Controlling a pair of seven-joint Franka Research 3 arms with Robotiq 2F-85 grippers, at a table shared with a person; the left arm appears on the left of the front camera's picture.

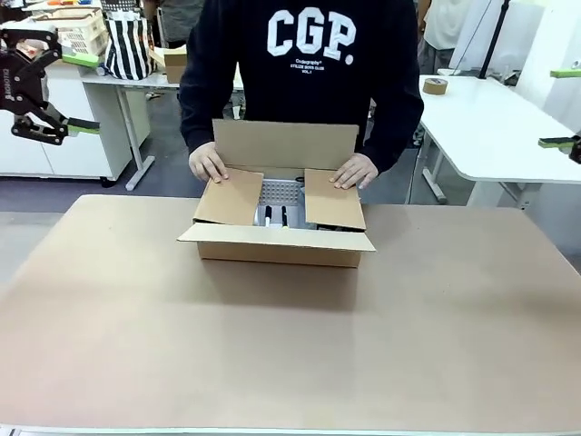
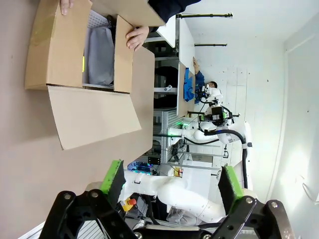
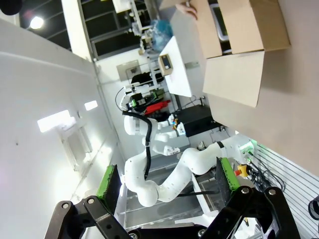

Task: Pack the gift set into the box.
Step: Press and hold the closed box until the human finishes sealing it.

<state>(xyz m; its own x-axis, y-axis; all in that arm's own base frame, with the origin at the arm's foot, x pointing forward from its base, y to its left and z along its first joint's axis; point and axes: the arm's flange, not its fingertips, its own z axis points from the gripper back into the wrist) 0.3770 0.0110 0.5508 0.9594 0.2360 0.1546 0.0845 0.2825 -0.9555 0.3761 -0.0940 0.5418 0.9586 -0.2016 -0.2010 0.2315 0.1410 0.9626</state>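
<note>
The large plain brown corrugated cardboard box (image 1: 277,245) rests on the brown tabletop (image 1: 290,363). It sits between the two grippers, lower than both and well apart from each. The left gripper (image 1: 91,94) hangs in the air, green pads spread wide and nothing between them. The right gripper (image 1: 561,107) is likewise released and empty. A person's hand (image 1: 207,165) presses the side flap nearer the left gripper, and another hand (image 1: 356,171) presses the flap nearer the right gripper. The far flap stands upright. Grey contents (image 1: 281,202) show in the gap.
</note>
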